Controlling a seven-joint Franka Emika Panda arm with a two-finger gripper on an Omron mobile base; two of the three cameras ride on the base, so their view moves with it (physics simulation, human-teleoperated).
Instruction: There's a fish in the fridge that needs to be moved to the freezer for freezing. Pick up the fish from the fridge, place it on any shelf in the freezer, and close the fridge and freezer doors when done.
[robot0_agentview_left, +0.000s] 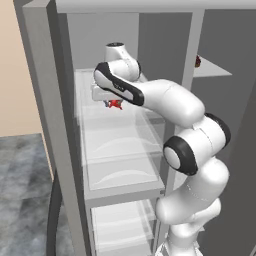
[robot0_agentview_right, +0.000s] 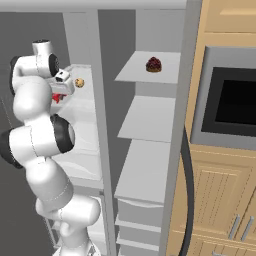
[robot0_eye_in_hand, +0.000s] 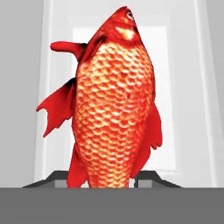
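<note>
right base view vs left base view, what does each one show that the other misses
The right base view alone has the tan ball on the fridge shelf, the freezer's full run of grey shelves, and the wooden cabinets with a dark oven window.

The left base view alone has the beige wall and grey floor to the left of the unit.

Both show the white arm reaching onto a clear fridge shelf, the red fish at the claw, and the dark red lump on the top freezer shelf.

Fish (robot0_eye_in_hand: 114, 100) tail hidden between fingertips (robot0_eye_in_hand: 54, 178); in left base view, mostly concealed behind gripper (robot0_agentview_left: 111, 102).
</note>
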